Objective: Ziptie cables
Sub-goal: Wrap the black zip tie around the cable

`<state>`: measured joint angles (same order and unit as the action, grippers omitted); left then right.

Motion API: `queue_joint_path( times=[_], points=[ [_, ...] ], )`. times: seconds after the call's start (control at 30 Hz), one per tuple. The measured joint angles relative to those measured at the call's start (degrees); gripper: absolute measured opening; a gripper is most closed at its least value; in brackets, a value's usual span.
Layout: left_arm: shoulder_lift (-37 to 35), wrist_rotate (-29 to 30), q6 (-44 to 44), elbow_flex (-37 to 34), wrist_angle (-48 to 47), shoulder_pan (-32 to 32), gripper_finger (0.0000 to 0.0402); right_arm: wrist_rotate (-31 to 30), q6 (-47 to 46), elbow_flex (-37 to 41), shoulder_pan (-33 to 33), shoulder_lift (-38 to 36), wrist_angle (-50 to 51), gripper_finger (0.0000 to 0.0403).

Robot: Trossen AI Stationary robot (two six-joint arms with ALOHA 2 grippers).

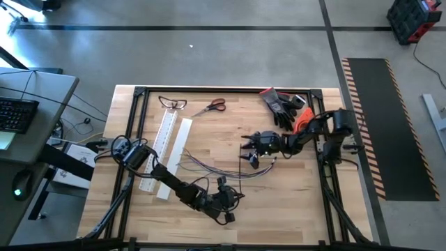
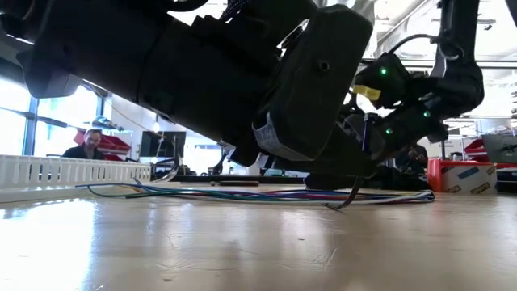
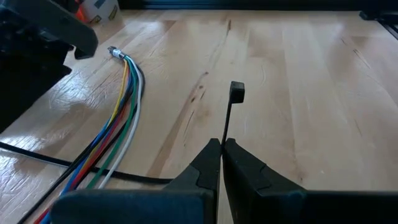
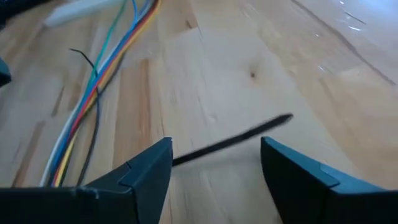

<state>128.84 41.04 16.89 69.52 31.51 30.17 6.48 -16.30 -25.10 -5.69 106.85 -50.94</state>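
Black zip tie (image 3: 231,102) is pinched in the left gripper (image 3: 221,149); right gripper (image 4: 216,163) stands open, empty.

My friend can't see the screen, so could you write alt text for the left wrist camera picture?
The left claw, shut, pinches a thin black zip tie that points out over a pale wooden table. To one side lies a bundle of coloured cables, their ends gathered near a dark part of the other arm.

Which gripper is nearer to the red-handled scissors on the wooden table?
Right. The right gripper is below-right of the red-handled scissors in the high view; the left gripper sits lower, toward the table's front edge.
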Motion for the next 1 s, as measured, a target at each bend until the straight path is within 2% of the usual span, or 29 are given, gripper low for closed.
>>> queue_joint_path(
  times=[0.1,0.33,0.43,0.67,0.87,1.0],
  points=[
    [0.0,0.0,0.0,0.0,0.0,0.0,0.0,0.3,0.0,-0.2,0.0,2.6,-3.7,0.0211],
    [0.0,-0.1,0.0,0.0,0.0,0.0,0.0,2.2,1.7,-1.6,0.0,4.1,-3.3,0.0168],
    [0.0,-0.1,0.1,0.0,0.0,0.0,0.0,2.9,3.2,-1.6,0.3,4.1,-2.9,0.013],
    [0.0,0.1,0.5,0.0,0.1,0.0,0.0,2.2,6.3,-1.5,2.6,4.3,-3.5,0.0011],
    [0.0,1.0,0.6,0.0,2.1,0.0,0.0,-4.0,11.3,-1.4,6.5,4.3,-4.3,0.0001],
    [0.0,2.1,1.8,0.0,3.8,0.0,0.0,-12.3,16.2,-1.3,11.0,4.3,-5.9,0.0]
  ],
)
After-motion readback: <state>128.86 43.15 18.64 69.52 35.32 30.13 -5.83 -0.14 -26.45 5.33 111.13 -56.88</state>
